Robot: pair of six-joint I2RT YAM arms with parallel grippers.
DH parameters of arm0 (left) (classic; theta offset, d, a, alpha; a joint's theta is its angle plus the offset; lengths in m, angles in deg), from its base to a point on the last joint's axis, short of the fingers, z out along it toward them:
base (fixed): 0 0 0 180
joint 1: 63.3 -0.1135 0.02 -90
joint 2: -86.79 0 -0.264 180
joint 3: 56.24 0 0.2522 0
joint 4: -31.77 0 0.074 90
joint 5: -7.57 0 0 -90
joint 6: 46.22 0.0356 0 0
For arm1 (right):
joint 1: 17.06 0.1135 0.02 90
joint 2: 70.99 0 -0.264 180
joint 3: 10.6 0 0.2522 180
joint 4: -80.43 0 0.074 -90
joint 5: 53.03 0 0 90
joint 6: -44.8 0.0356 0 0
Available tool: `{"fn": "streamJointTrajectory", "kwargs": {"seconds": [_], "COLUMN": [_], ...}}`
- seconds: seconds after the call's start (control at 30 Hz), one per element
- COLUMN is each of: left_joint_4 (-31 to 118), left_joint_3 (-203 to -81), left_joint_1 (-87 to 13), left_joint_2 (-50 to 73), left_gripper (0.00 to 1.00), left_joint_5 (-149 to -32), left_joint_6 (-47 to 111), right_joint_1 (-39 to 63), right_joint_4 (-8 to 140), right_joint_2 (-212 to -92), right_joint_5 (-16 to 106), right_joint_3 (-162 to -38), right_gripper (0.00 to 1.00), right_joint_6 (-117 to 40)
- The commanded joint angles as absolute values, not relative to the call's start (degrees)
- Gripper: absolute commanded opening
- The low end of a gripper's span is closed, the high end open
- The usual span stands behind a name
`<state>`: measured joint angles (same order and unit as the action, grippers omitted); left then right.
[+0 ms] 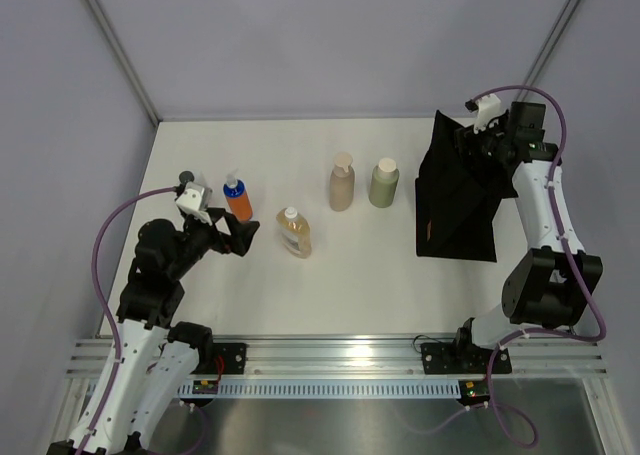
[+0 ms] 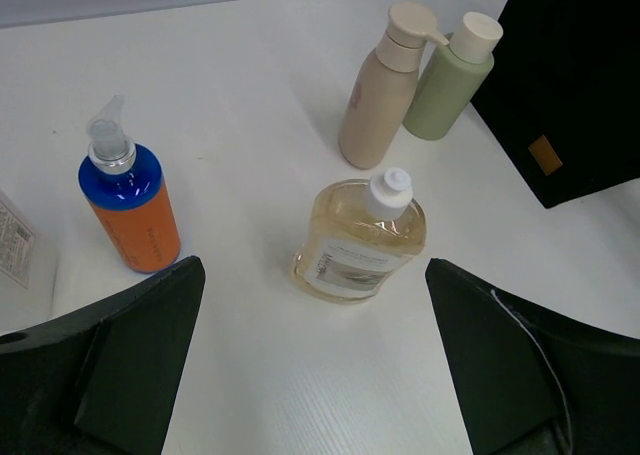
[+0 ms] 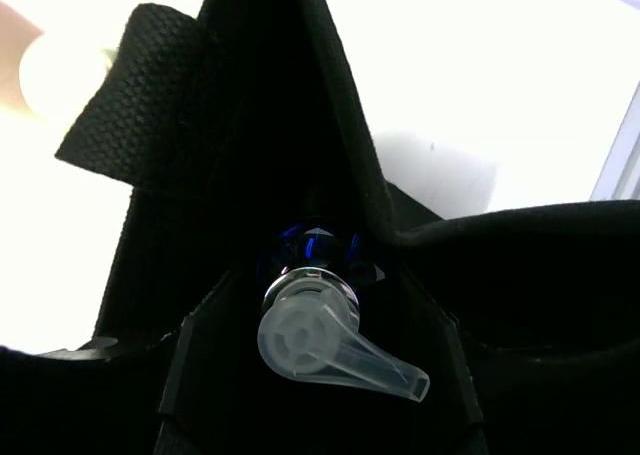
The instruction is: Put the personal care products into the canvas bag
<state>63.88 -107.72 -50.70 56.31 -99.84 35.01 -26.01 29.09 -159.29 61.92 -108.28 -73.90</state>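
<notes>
Left tool [image 1: 241, 238] gapes empty facing amber bottle [image 2: 358, 245], label unreadable; right tool [image 3: 318, 370] grips blue-capped bottle [image 3: 305, 327] inside canvas bag [image 3: 250, 125]

Orange bottle [image 1: 238, 199], amber bottle [image 1: 294, 233], tan bottle [image 1: 342, 184] and olive-green bottle [image 1: 384, 183] stand upright — the left gripper [image 1: 238, 239], open, faces the amber one; the right gripper [image 1: 472, 140] meets the canvas bag [image 1: 457, 205] at its top.

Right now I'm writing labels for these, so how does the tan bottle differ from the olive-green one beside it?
The tan bottle is taller; the olive-green bottle is shorter and looks stouter. The tan bottle has a spouted pump head; the olive-green bottle has a plain round cream cap. Both stand upright, side by side.
</notes>
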Motion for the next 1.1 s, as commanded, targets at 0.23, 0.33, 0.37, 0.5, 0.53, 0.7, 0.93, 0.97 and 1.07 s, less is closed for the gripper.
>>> {"fn": "streamJointTrajectory", "kwargs": {"seconds": [0.23,0.33,0.37,0.5,0.53,0.7,0.93,0.97,1.07], "left_joint_4": [56.1,55.7,55.7,55.5,55.8,56.4,61.1,61.8,64.3], "left_joint_3": [-106.5,-107.5,-107.9,-108.3,-108.2,-108.1,-111.4,-112.3,-113.3], "left_joint_1": [-48.5,-46.8,-45.7,-43.9,-43.8,-43.7,-42.9,-42.8,-42.8], "left_joint_2": [53.7,51.1,50.5,49.3,49.3,50.0,50.8,51.5,52.2], "left_gripper": [0.99,0.99,0.99,0.99,0.99,0.99,0.99,0.99,0.99], "left_joint_5": [-111.9,-111.8,-111.8,-111.6,-111.6,-111.6,-112.4,-112.4,-112.3], "left_joint_6": [31.8,29.8,29.3,29.4,29.5,29.9,30.1,30.5,30.4], "right_joint_1": [-24.5,-24.6,-24.6,-25.0,-25.2,-26.4,-27.2,-27.3,-27.8], "right_joint_4": [33.9,29.9,28.5,15.0,12.6,2.9,-20.9,-23.7,-27.4], "right_joint_2": [-160.0,-157.3,-156.6,-153.8,-153.2,-150.6,-153.9,-154.2,-151.4], "right_joint_5": [66.8,67.3,67.4,68.9,69.2,70.0,70.9,70.6,70.5], "right_joint_3": [-102.0,-102.9,-104.4,-110.4,-112.1,-122.2,-142.9,-144.4,-141.9], "right_gripper": [0.69,0.79,0.81,0.97,1.00,0.99,0.98,0.98,0.98], "right_joint_6": [-73.4,-74.1,-74.6,-78.1,-78.8,-81.3,-97.5,-103.8,-114.2]}}
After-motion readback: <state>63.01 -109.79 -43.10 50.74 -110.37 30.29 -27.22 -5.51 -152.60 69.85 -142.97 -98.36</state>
